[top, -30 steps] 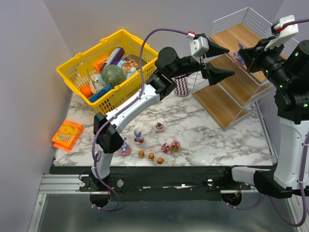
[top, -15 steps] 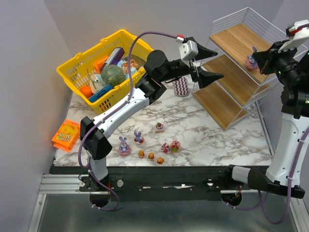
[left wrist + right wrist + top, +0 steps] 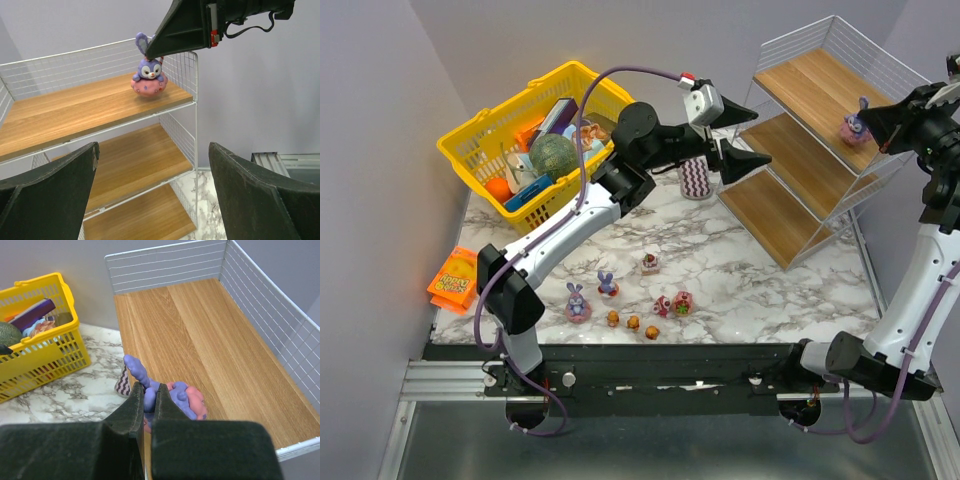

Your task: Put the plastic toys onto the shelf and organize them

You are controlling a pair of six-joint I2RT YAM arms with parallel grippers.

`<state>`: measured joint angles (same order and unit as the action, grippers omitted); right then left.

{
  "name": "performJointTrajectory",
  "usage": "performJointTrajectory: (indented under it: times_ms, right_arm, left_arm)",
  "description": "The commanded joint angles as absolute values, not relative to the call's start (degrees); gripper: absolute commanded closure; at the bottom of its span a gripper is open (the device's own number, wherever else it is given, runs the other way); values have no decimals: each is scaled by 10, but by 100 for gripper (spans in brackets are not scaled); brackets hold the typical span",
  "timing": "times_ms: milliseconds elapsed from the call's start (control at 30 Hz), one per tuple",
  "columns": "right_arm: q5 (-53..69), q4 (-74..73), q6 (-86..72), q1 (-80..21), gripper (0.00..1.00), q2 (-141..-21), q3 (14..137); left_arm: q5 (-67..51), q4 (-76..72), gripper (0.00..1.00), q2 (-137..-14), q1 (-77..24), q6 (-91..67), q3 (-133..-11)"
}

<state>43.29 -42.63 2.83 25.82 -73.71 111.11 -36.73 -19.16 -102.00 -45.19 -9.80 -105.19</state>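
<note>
Seen from above, the left claw (image 3: 762,134) is spread wide in the air, with the shelf (image 3: 800,75) just to its right. The right claw (image 3: 876,120) is pressed together on an ear of a purple bunny (image 3: 853,127), which is kept at the front right corner of the top board. Well below the left claw, two bunnies (image 3: 577,301), three orange bears (image 3: 633,323) and three pink rounded figures (image 3: 682,302) are grouped on the marbled surface (image 3: 760,270). A yellow basket (image 3: 480,160) is seen to that claw's left and a purple zigzag cup (image 3: 696,178) just beneath it. The writing on an orange packet (image 3: 460,280), far to its lower left, cannot be read.

In the left wrist view, both fingers are shown far apart. Ahead and above them, the purple bunny (image 3: 148,80) appears seated by its pink base on the top board, one ear hidden behind the right claw.

In the right wrist view, the fingers (image 3: 135,405) are closed tight. The bunny's body is seen just right of them and its free ear just left. No writing can be read.
</note>
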Motion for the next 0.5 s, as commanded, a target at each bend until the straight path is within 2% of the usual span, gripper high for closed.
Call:
performJointTrajectory:
  times_ms: [0, 467]
  right_arm:
    - [479, -407, 13, 273, 99, -732, 1122]
    - [478, -456, 18, 282, 99, -738, 1127]
  left_arm:
    - [-379, -189, 1, -993, -444, -91, -1044]
    - [-390, -212, 1, -991, -431, -115, -1020]
